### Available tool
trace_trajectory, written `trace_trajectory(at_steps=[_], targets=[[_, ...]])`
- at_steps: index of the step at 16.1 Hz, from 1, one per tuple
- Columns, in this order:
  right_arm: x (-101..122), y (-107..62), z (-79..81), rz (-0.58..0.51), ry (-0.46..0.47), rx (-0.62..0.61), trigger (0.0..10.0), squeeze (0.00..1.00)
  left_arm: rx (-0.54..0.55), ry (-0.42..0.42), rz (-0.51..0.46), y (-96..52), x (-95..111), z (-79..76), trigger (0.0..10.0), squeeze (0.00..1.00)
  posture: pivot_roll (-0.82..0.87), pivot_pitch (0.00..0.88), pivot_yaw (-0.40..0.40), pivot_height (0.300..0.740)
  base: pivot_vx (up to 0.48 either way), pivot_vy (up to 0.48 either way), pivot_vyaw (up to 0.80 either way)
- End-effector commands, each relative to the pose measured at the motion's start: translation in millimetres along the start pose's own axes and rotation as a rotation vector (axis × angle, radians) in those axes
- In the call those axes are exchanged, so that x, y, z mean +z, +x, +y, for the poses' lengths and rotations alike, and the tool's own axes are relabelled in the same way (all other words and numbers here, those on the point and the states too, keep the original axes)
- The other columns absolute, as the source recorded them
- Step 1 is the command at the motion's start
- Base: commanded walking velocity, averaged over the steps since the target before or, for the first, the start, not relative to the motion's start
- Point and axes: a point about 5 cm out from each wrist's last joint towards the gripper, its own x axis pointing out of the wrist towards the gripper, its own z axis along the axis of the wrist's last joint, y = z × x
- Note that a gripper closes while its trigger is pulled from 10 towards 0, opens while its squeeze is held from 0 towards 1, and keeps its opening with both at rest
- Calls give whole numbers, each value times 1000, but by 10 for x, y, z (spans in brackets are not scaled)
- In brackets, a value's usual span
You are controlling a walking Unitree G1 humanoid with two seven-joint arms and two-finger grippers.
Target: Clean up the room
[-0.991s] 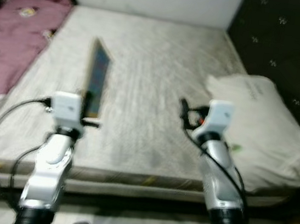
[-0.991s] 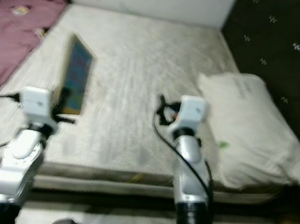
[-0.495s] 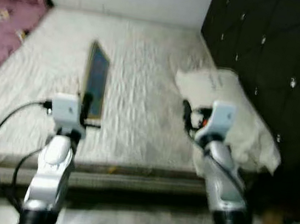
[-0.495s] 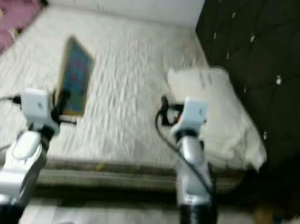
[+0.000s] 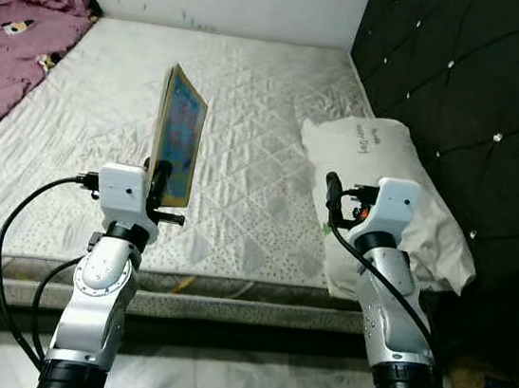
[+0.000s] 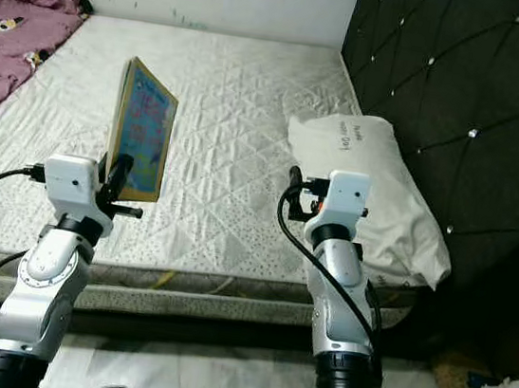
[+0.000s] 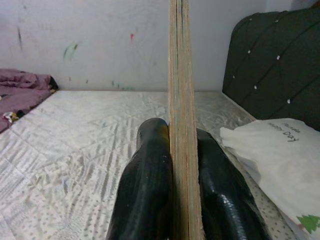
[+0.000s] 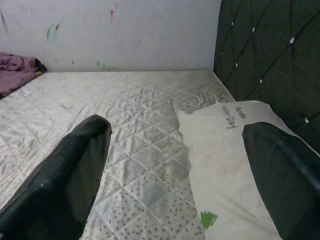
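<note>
Jaws of the left gripper (image 7: 181,170) pinch a thin wooden picture board (image 5: 178,135) by its lower edge, upright above the quilted mattress (image 5: 251,116). Right gripper (image 8: 175,165) hovers wide and empty near the soft white pillow (image 5: 385,182). Held so low, the flat, rigid board could lever and slip out if the arm swings. A crumpled pink blanket (image 5: 17,38) lies far left.

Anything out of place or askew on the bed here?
The white pillow lies crooked and hangs over the mattress edge. A pink blanket sits bunched at the far left. The left pincer holds a board upright.
</note>
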Motion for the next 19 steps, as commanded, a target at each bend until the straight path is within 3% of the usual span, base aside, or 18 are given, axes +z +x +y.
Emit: trace_trajectory(at_steps=[1, 9, 15, 19], targets=[[42, 27, 3, -9, -4, -5, 10000, 0, -12, -1, -70, 50, 135, 2, 10000, 0, -89, 0, -29, 740, 398, 0, 0], [48, 28, 7, -13, -2, -12, 10000, 0, -27, 2, -73, 57, 136, -8, 10000, 0, -93, 0, -25, 740, 351, 0, 0], [32, 32, 1, 0, 2, -21, 10000, 0, 8, 12, -42, 78, 99, 21, 10000, 0, -93, 0, -25, 740, 0, 0, 0], [29, 36, -13, 1, 9, -27, 10000, 0, 5, 19, -44, 82, 105, 12, 10000, 0, -93, 0, -26, 740, 0, -74, -800]])
